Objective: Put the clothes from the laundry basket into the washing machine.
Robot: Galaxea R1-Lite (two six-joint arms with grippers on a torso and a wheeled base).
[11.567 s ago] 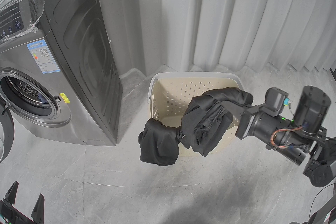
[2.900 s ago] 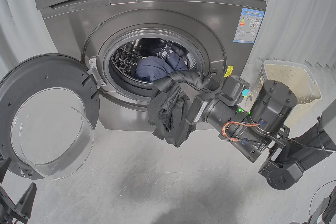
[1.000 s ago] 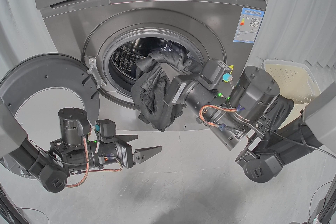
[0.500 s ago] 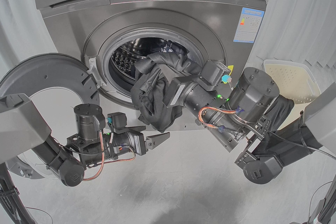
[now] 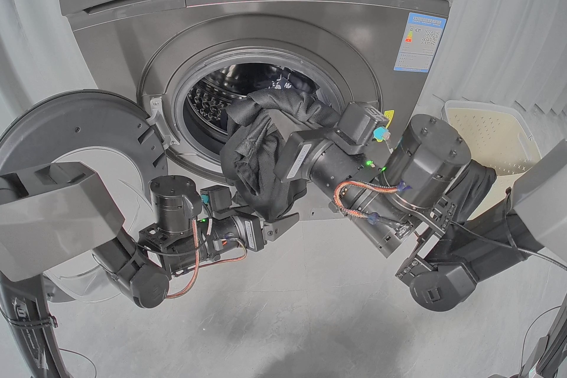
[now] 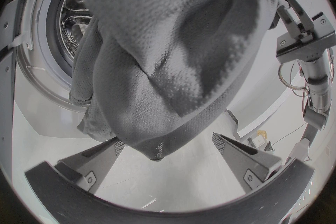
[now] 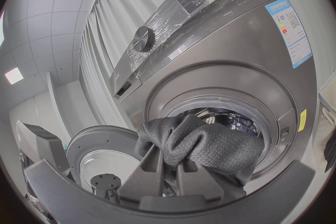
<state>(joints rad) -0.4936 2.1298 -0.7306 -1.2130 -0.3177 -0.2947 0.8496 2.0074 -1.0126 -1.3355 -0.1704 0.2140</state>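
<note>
Clamping black garment (image 5: 260, 155) at washing machine (image 5: 236, 31) mouth, right gripper (image 7: 169, 162); left gripper (image 6: 167, 140) spread beneath.

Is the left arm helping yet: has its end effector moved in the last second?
Yes. The left end effector moved right, away from the open door, to just below the hanging black garment.

Laundry basket (image 5: 502, 108) right of washing machine (image 5: 283, 25); door (image 5: 77, 119) left
</note>
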